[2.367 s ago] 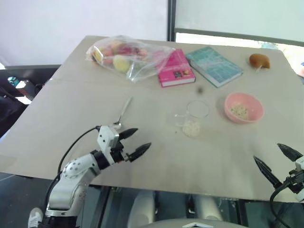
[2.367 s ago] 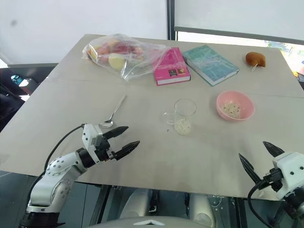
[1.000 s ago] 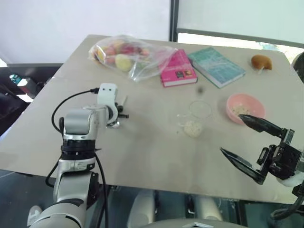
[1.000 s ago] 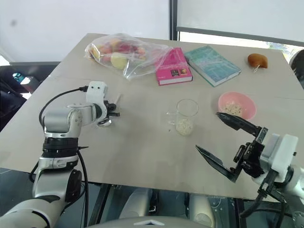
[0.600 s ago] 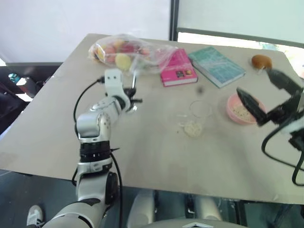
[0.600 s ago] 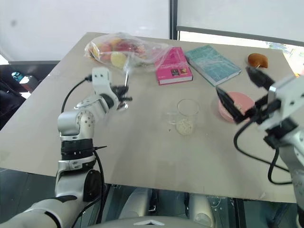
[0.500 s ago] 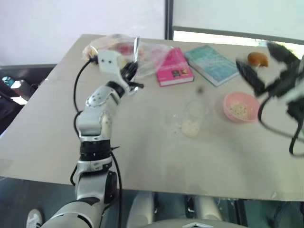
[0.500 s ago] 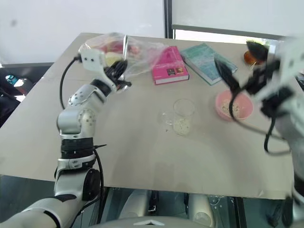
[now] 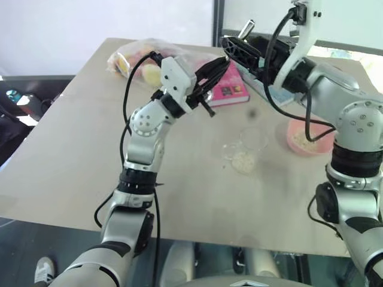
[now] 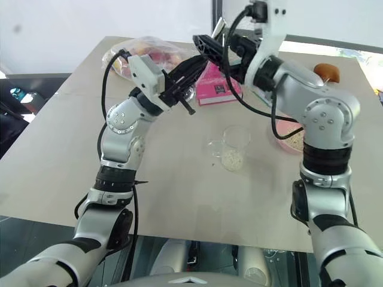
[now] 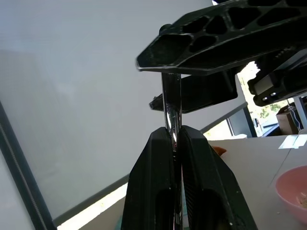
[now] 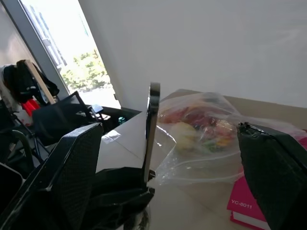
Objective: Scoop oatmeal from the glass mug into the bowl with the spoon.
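Gripping the spoon, left tool has lifted it between spread right tool

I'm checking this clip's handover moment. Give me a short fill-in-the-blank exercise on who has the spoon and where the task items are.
1. The spoon is clamped in the ___ gripper.
2. The right gripper has its fingers ___ on either side of the spoon's handle.
3. The oatmeal in the glass mug sits to the robot's ___ of the bowl.
4. Behind the mug lies a ___ book.

Missing words: left; open; left; pink
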Robot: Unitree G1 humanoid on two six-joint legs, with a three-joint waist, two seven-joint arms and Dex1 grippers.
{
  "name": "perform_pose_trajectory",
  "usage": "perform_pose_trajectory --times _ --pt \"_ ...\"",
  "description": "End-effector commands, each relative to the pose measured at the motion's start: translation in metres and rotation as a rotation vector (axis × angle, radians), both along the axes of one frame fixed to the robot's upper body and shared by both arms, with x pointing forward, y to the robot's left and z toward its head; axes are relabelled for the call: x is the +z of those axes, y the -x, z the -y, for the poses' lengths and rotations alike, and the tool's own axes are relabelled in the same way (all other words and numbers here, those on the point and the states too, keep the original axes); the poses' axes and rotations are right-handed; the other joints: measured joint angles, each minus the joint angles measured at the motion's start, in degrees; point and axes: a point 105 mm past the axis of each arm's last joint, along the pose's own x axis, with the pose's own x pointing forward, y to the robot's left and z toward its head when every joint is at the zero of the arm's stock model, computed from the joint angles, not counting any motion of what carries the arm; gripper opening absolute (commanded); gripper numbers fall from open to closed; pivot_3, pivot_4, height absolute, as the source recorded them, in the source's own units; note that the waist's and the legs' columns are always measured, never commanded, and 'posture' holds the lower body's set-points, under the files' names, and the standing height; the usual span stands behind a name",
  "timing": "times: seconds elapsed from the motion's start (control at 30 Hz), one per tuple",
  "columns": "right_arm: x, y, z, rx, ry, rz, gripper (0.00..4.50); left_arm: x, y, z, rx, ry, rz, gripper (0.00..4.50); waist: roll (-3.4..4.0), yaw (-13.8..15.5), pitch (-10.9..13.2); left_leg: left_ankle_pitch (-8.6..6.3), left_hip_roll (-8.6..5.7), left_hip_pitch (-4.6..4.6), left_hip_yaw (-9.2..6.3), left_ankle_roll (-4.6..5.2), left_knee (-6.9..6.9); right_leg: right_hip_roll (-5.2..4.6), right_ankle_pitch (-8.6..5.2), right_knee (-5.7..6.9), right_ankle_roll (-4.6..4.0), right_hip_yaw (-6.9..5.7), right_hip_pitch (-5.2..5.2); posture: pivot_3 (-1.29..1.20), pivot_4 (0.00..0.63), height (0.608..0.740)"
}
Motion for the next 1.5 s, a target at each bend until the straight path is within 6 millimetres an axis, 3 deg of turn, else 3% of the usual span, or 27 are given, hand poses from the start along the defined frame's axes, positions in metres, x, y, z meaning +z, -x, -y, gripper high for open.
perform_pose_trajectory --times 0.03,0.3,0.33,0.37,0.57,0.67,0.8,0.93,1.17,1.37,1.5 --pt "0.019 0.010 -0.003 0.051 -0.042 0.052 3.77 0.009 0.008 0.002 -0.025 -0.008 0.065 0.00 0.00 -0.04 0.00 -0.01 0.01 0.00 -0.01 0.01 0.00 0.00 0.00 0.01 0.00 -0.02 0.00 0.00 0.150 0.740" --pt "0.013 0.009 0.006 0.021 -0.028 0.021 0.04 0.006 0.008 -0.002 -0.066 -0.011 0.014 0.00 0.01 -0.11 0.00 -0.02 0.01 0.02 -0.05 0.04 0.00 0.02 0.00 0.06 0.00 -0.03 0.00 0.00 0.150 0.740" --pt "0.013 0.009 0.009 0.016 -0.032 0.018 0.04 0.006 0.010 -0.003 -0.093 -0.002 -0.002 0.00 0.01 -0.11 0.00 -0.02 0.02 0.02 -0.07 0.04 0.00 0.02 0.00 0.06 0.00 -0.03 0.00 0.00 0.150 0.740" --pt "0.013 0.009 0.011 0.012 -0.037 0.015 0.00 0.007 0.012 -0.003 -0.111 0.002 -0.011 0.81 0.01 -0.11 0.00 -0.02 0.02 0.02 -0.08 0.03 0.00 0.03 0.00 0.06 0.00 -0.04 0.00 0.00 0.150 0.740" --pt "0.009 0.008 0.029 -0.058 -0.055 -0.001 0.00 0.007 0.015 -0.009 -0.135 0.043 -0.090 3.06 0.01 -0.13 0.00 -0.02 0.02 0.01 -0.08 0.03 0.00 0.03 0.00 0.05 0.00 -0.04 0.00 0.00 0.150 0.740" --pt "0.009 0.003 0.052 -0.157 -0.064 0.002 0.00 -0.003 0.020 -0.022 -0.162 0.076 -0.225 3.06 0.02 -0.36 0.01 -0.02 0.04 0.02 -0.27 0.03 -0.01 0.02 0.00 0.05 0.00 -0.01 -0.01 0.00 0.150 0.740" --pt "0.006 0.000 0.093 -0.317 -0.098 -0.007 0.00 -0.061 0.036 -0.043 -0.190 0.058 -0.607 3.06 0.04 -1.20 -0.01 -0.01 0.08 0.06 -0.33 0.01 -0.04 0.03 -0.01 0.06 0.01 0.06 -0.03 0.00 0.150 0.740" --pt "0.006 0.003 0.110 -0.379 -0.145 -0.006 0.00 -0.090 0.054 -0.043 -0.186 -0.021 -0.682 3.06 0.07 -1.40 0.03 0.01 0.11 0.01 -0.28 -0.02 -0.06 0.04 -0.01 0.06 0.02 0.08 -0.10 0.00 0.150 0.740" --pt "0.005 0.006 0.114 -0.418 -0.168 -0.002 0.00 -0.131 0.055 -0.032 -0.103 -0.182 -0.717 3.06 0.13 -1.40 0.00 0.05 0.08 0.20 -0.26 0.01 -0.04 0.11 -0.01 0.13 -0.01 0.19 -0.02 0.00 0.150 0.740" --pt "0.006 0.008 0.112 -0.426 -0.154 0.007 0.00 -0.138 0.034 -0.017 -0.023 -0.235 -0.636 3.06 0.14 -1.18 -0.01 0.05 0.06 0.11 -0.25 0.02 -0.05 0.11 -0.01 0.10 -0.01 0.19 -0.05 0.00 0.150 0.740" --pt "0.004 0.010 0.113 -0.445 -0.132 0.013 0.00 -0.135 0.023 -0.006 -0.007 -0.216 -0.600 1.96 0.14 -1.21 -0.01 0.05 0.06 0.09 -0.25 0.03 -0.05 0.10 -0.01 0.06 -0.01 0.21 -0.05 0.00 0.150 0.740"
